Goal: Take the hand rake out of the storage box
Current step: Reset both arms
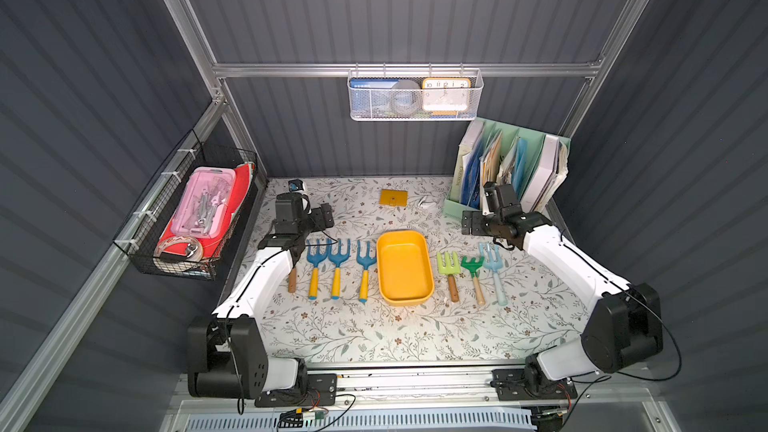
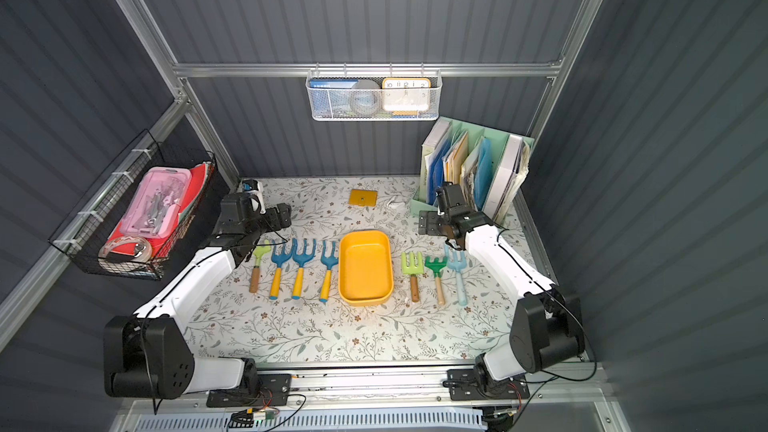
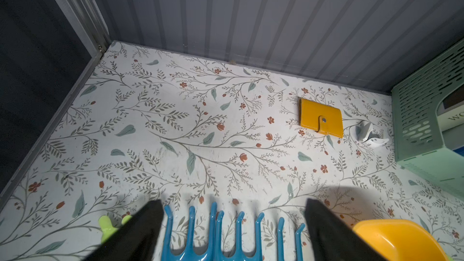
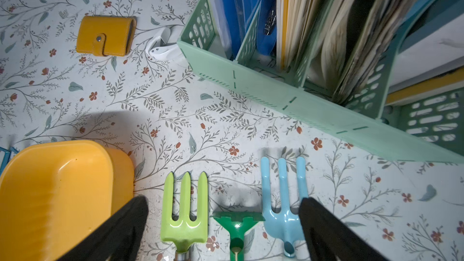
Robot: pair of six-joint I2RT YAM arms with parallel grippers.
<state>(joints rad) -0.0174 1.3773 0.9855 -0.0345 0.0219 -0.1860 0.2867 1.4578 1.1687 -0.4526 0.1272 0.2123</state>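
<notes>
**Storage box empty; seven toy tools on the tabletop; both claws released**

Clock directions follow the top views, with 12 o'clock at the back wall. The shallow mustard-yellow plastic storage box (image 1: 405, 268) sits mid-table on the floral-print tabletop (image 1: 374, 338). Both top views show its floor bare.

At its 9 o'clock lie three blue plastic hand rakes with yellow handles (image 1: 337, 261), tines toward 12 o'clock, the nearest just beside the box wall. Beyond them, a lime-green wooden-handled tool (image 2: 257, 263) is partly covered by the left arm. In a top view only its handle (image 1: 292, 280) shows.

At the box's 3 o'clock, side by side, lie a lime-green three-tined fork (image 1: 449, 270), a dark green toy rake (image 1: 473, 265) and a pale blue three-tined fork (image 1: 494, 268).

The left gripper (image 3: 233, 202) hangs over the blue tines, its black fingers (image 3: 140, 232) spread wide and grasping nothing. The wrist view cuts off the handles. The right gripper (image 4: 223, 200) is likewise released, over the heads of the three right-hand tools.

At the box's 1 o'clock, a small white object (image 1: 428, 202) beside the mint-green file organiser (image 4: 276, 94) is too small to identify.
</notes>
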